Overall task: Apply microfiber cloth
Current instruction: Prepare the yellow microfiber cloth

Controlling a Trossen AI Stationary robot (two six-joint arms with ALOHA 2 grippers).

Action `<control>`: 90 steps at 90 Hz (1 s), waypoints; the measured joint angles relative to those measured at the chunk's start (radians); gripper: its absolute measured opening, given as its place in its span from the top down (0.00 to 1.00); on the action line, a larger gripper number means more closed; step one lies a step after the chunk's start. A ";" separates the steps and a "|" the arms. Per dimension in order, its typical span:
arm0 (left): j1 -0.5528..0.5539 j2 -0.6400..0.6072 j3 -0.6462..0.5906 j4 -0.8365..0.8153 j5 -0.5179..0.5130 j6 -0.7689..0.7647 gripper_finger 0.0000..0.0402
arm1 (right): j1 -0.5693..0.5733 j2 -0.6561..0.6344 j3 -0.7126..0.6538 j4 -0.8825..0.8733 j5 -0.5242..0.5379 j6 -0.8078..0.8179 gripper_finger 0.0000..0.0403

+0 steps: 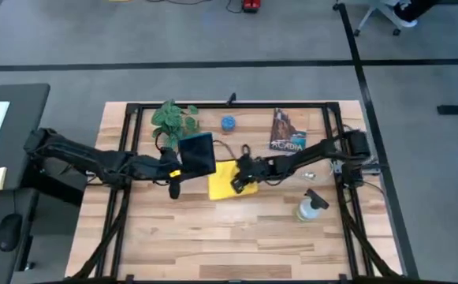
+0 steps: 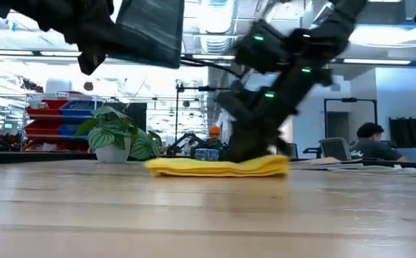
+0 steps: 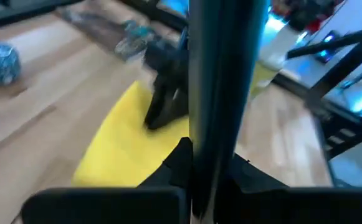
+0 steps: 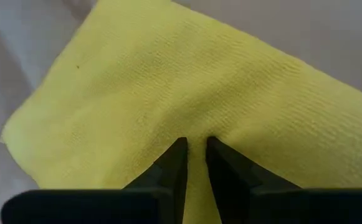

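Two robot arms meet at the middle of the wooden tabletop [image 1: 236,237], where the microfiber cloth [image 1: 225,180] lies flat, a little rumpled, just beside the raised tablet [image 1: 199,153]. The left gripper [image 3: 215,165] holds that tablet clear of the wood, its fingers clamped on the lower edge so the dark slab stands on end above the cloth's near corner. The right gripper [image 4: 193,152] presses its tips down into the yellow fabric, fingers narrowed to a slim gap with a small ridge of cloth between them; whether they truly have it pinched is hard to say. A potted plant [image 1: 173,118], a blue roll [image 1: 228,123], a book [image 1: 288,131] and a spray bottle [image 1: 310,207] sit around them, well apart from the work. By the look of it, the tablet is presented and the cloth is being taken up; no wiping of the screen has begun, and the cloth has yet to leave the tabletop.
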State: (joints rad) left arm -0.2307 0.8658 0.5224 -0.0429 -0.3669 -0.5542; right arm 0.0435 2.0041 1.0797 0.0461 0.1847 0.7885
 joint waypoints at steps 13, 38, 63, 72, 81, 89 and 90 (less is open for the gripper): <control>-0.034 0.001 0.000 -0.019 -0.013 -0.004 0.97 | 0.050 0.143 0.212 -0.053 0.011 0.076 0.95; -0.122 0.001 0.001 -0.052 -0.061 -0.030 0.97 | 0.150 0.136 0.361 -0.229 0.183 0.094 0.99; -0.170 0.017 -0.003 -0.062 -0.127 -0.053 0.97 | 0.245 -0.091 0.366 -0.435 0.391 -0.035 1.00; -0.173 0.060 -0.003 -0.068 -0.122 -0.075 0.97 | 0.278 -0.183 0.367 -0.468 0.480 -0.093 1.00; -0.174 0.136 -0.003 -0.055 -0.108 -0.119 0.97 | 0.303 -0.250 0.367 -0.493 0.556 -0.126 1.00; -0.174 0.210 -0.004 -0.047 -0.107 -0.139 0.97 | 0.317 -0.281 0.367 -0.506 0.587 -0.135 1.00; -0.174 0.218 -0.004 -0.045 -0.107 -0.141 0.97 | 0.318 -0.283 0.367 -0.506 0.587 -0.135 1.00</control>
State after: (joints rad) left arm -0.4048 1.0841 0.5186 -0.0876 -0.4740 -0.6953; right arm 0.3612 1.7207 1.4464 -0.4601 0.7715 0.6533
